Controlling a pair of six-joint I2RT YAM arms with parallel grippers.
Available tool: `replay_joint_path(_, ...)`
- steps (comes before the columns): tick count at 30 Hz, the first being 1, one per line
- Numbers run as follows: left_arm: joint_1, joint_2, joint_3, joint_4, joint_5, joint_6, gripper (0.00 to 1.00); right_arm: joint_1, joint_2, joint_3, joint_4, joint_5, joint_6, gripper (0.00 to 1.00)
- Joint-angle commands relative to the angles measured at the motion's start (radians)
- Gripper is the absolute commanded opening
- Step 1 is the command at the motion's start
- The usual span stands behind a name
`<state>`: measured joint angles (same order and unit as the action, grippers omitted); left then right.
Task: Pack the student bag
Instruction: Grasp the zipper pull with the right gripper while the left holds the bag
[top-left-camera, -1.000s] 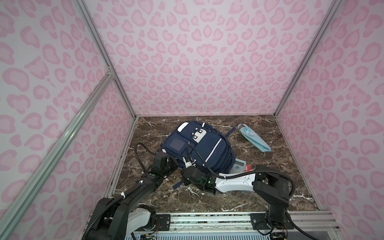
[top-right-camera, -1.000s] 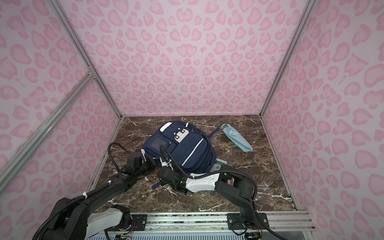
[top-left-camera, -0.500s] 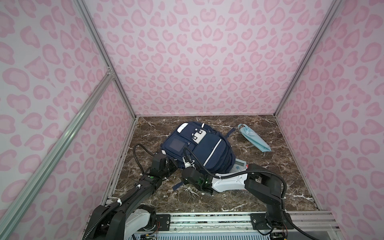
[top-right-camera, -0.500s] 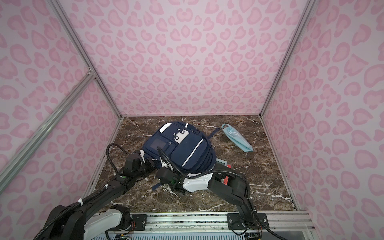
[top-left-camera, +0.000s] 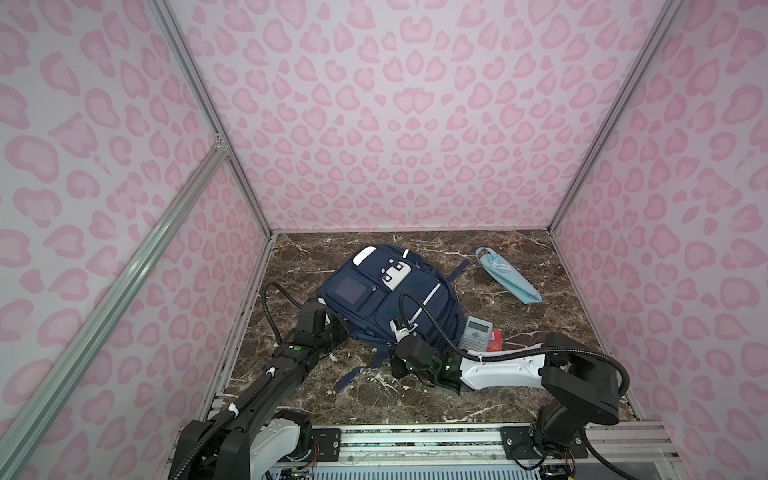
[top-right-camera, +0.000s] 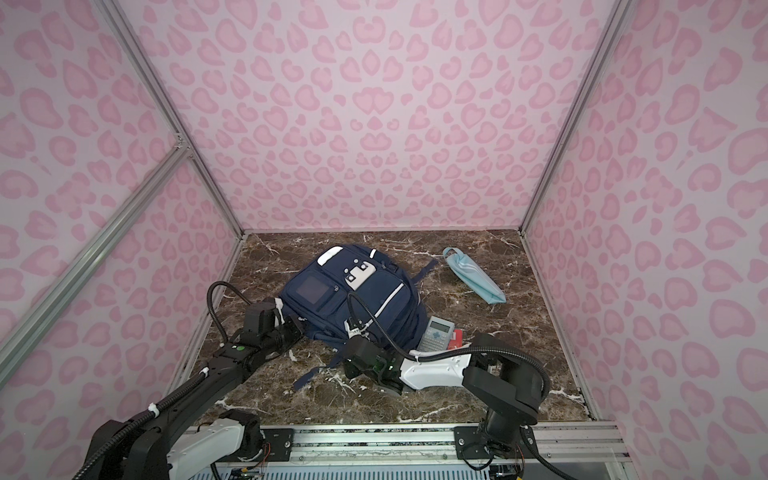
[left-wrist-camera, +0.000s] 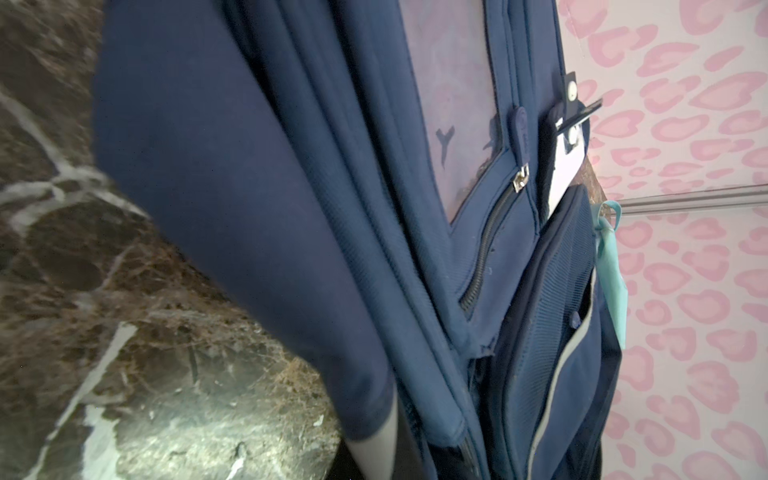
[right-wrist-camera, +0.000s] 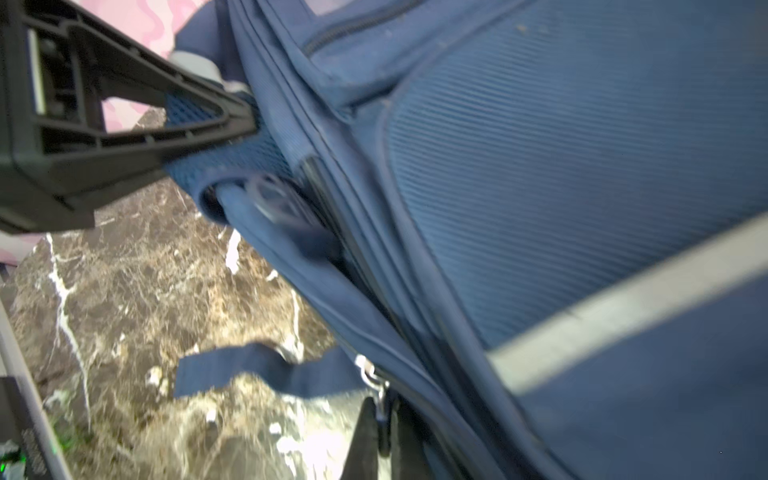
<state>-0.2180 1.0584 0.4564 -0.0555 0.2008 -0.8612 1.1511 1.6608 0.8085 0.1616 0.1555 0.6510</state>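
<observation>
Navy bag (top-left-camera: 386, 297) with white stripes lies front up at mid-table (top-left-camera: 415, 399). Left gripper (top-left-camera: 337, 328) is clamped on its near edge. Right gripper (right-wrist-camera: 380, 409) pinches a blurred zipper pull (right-wrist-camera: 374, 380), with the fingers cut off by the frame.

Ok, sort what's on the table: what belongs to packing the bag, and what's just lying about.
In the job: backpack; left gripper and right gripper, both shut on its near edge.
Lying about, untouched: calculator, red item beside it, light blue pouch; probably things to pack.
</observation>
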Motion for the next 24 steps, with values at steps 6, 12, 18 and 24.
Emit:
replay_joint_path(6, 0.023, 0.024, 0.026, 0.05, -0.061, 0.045, 0.04, -0.121, -0.184, -0.151, -0.275, -0.025, -0.087, 0.0)
replay_joint_path(12, 0.029, 0.081, 0.039, 0.091, -0.075, 0.051, 0.06, -0.162, -0.232, -0.142, -0.345, -0.07, -0.149, 0.0)
replay_joint_path(18, 0.029, 0.152, 0.143, 0.078, -0.108, 0.083, 0.38, -0.081, -0.057, 0.063, -0.256, -0.172, -0.125, 0.0)
replay_joint_path(24, 0.036, -0.047, 0.112, -0.071, -0.233, 0.083, 0.85, -0.032, 0.147, 0.361, -0.249, -0.155, -0.107, 0.0)
